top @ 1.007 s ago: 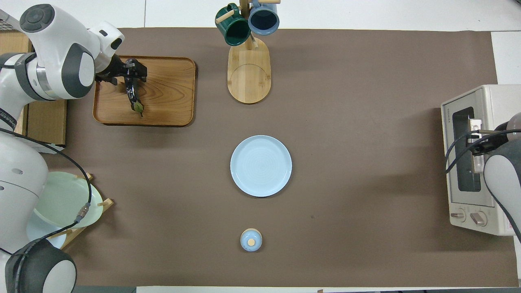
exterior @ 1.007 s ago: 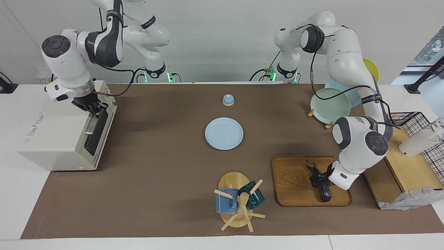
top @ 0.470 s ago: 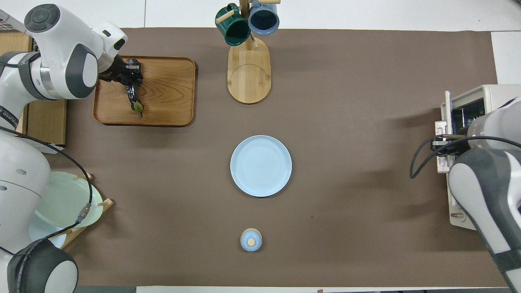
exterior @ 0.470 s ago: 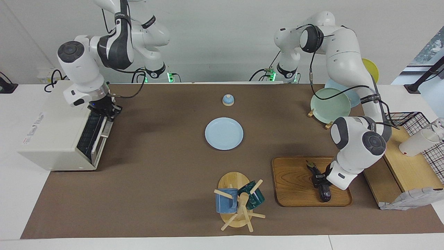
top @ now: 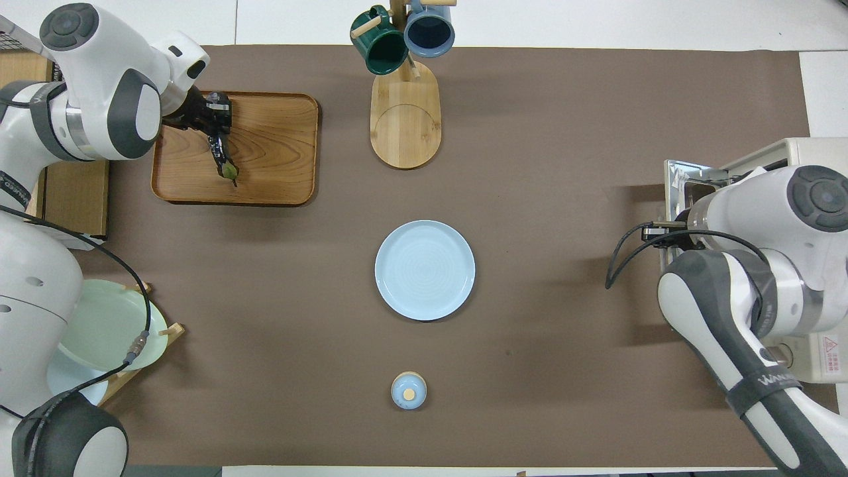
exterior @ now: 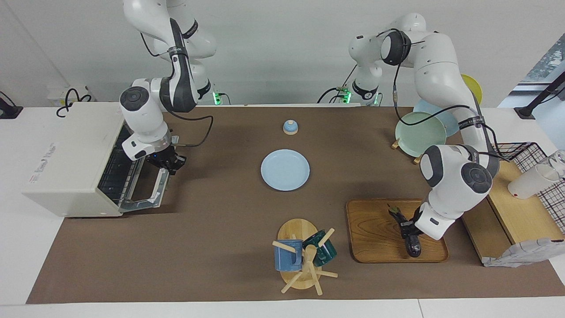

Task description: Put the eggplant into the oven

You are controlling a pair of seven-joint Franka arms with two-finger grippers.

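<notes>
Facing view: eggplant (exterior: pixel 410 238), long, dark purple w/ green stem, lies on wooden tray (exterior: pixel 375 247) toward left arm's end. Left gripper (exterior: pixel 405 227) clamped on its middle. Oven (exterior: pixel 70 163) door now partly down; 1 s ago nearly shut. Right gripper (exterior: pixel 170 164) at door handle, apparently closed on it.

Overhead view: eggplant (top: pixel 222 158) stem end points toward robots; right gripper partly hidden by arm.

White desk (exterior: pixel 13 247) with brown mat (exterior: pixel 212 221), plain white wall (exterior: pixel 273 48).
Window edge (exterior: pixel 547 57) at left arm's end of the desk; even, soft light, faint shadows on mat.
</notes>
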